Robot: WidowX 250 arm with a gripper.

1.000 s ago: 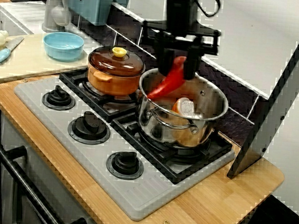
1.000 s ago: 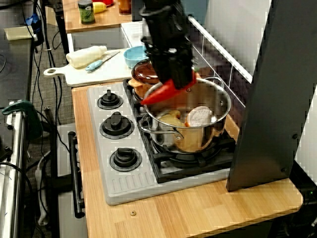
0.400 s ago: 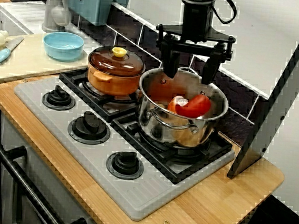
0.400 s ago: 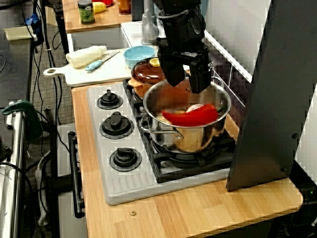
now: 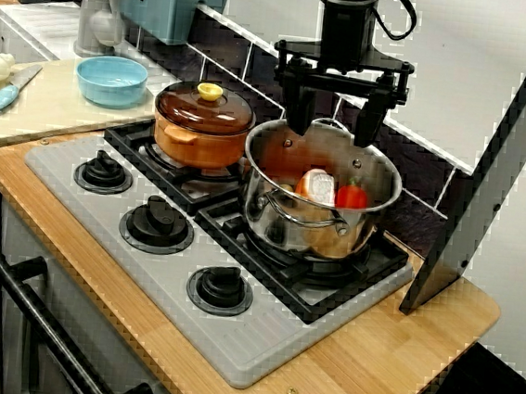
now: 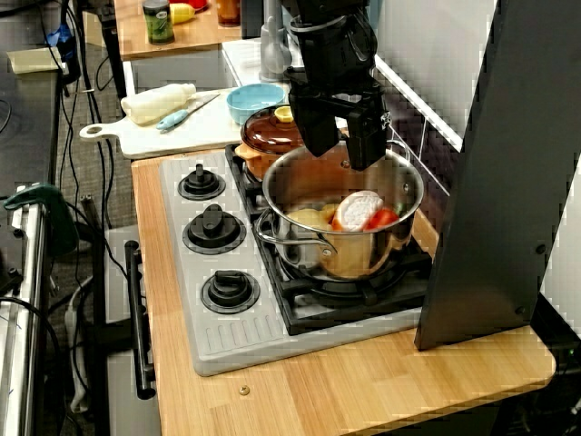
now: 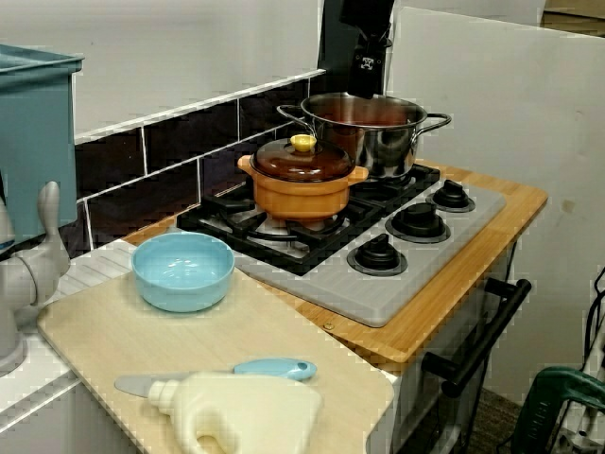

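In the view from the stove's front, my gripper [image 5: 333, 120] hangs open just above the back rim of a steel pot [image 5: 279, 222], with nothing between its fingers. Inside the pot a red pepper [image 5: 351, 197] lies against the right wall, beside a round white and orange item [image 5: 320, 186]. The view from the stove's right end shows the same open gripper [image 6: 340, 136] over the steel pot [image 6: 354, 254], with the red pepper [image 6: 383, 218] low inside. From the sink side, the pot [image 7: 364, 142] hides its contents.
An orange pot with a brown lid [image 5: 203, 126] stands on the burner left of the steel pot. A blue bowl [image 5: 111, 80], a blue-handled knife [image 5: 7, 93] and a white bottle [image 7: 246, 416] lie on the cutting board [image 7: 113, 331]. A tall grey panel [image 6: 508, 173] stands right of the stove.
A second ago the gripper was shut on the red pepper above the pot's left rim. It moved right and opened; the pepper fell and now rests low in the pot.
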